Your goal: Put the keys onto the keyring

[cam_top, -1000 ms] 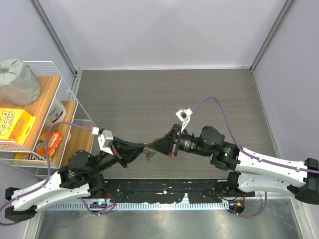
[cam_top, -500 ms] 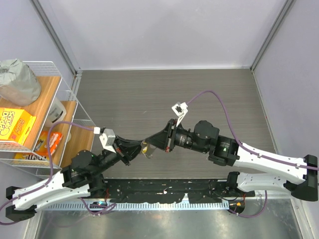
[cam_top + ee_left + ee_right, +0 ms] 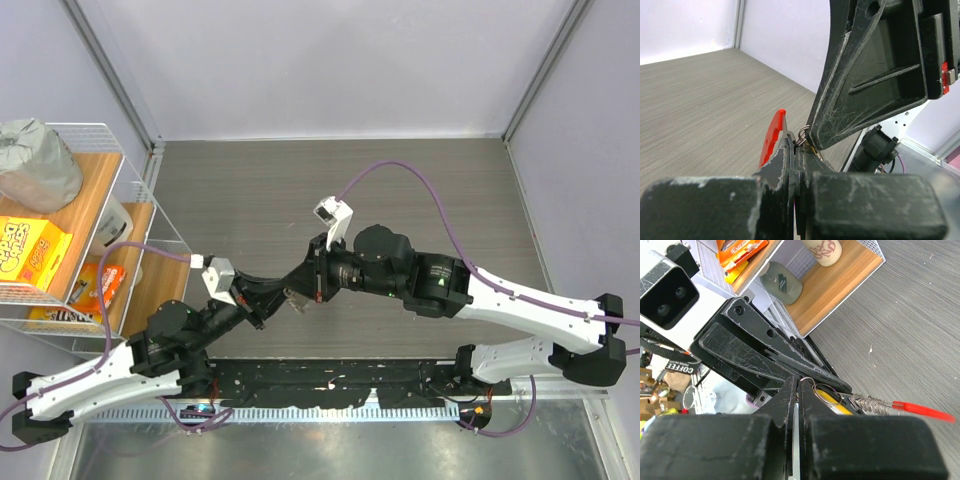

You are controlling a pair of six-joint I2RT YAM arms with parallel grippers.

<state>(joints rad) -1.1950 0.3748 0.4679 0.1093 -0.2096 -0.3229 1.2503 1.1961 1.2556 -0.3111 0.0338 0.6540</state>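
The left gripper [image 3: 795, 156] is seen low in its own wrist view, with its two fingers pressed tight together. The keyring [image 3: 867, 401] is pinched at the tip of these fingers. In the right wrist view its thin silver links stick out sideways, and the red plastic piece [image 3: 922, 410] is at the far end, up in the air above the table [image 3: 420, 190].

The right gripper [image 3: 797, 390] is closed tight too. Its tip is touching the tip of the left gripper, and a thin wire loop [image 3: 827, 389] is seen right at that spot. Something thin is caught there, but it cannot be told if it is the loop or the key.

The key [image 3: 834, 403] is seen only as a small yellow bit just under the loop, between the two tips.

From above, both arms are bent in toward the middle, near the front edge of the table. A wire shelf [image 3: 112, 128] is at the left, with a yellow box [image 3: 30, 250] and a grey bag [image 3: 35, 165] on it.
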